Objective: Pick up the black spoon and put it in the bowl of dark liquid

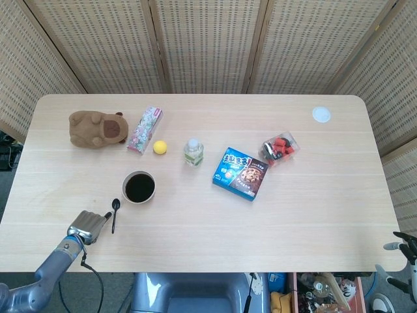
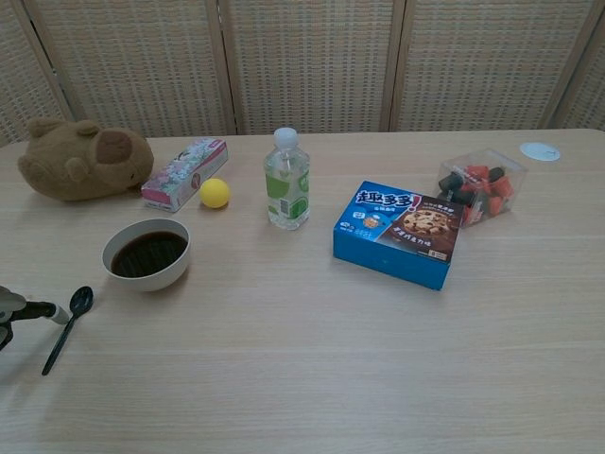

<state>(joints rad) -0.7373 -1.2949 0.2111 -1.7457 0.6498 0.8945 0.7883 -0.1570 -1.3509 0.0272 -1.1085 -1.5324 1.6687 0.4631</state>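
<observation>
The black spoon [image 1: 115, 214] [image 2: 64, 327] is pinched by my left hand [image 1: 88, 225] [image 2: 17, 310] near the table's front left, its round end pointing toward the bowl. The white bowl of dark liquid [image 1: 139, 187] [image 2: 146, 253] stands just up and right of the spoon, a short gap away. In the chest view the spoon slants down, with only the hand's fingertips showing at the left edge. My right hand [image 1: 407, 249] shows only as a few fingers at the head view's bottom right corner, off the table.
Behind the bowl lie a brown plush animal [image 1: 96, 128], a pink packet [image 1: 144, 129], a yellow ball [image 1: 159, 147] and a small bottle [image 1: 193, 152]. A blue cookie box [image 1: 240, 173], a clear box of sweets [image 1: 280, 148] and a white lid [image 1: 320, 115] are to the right.
</observation>
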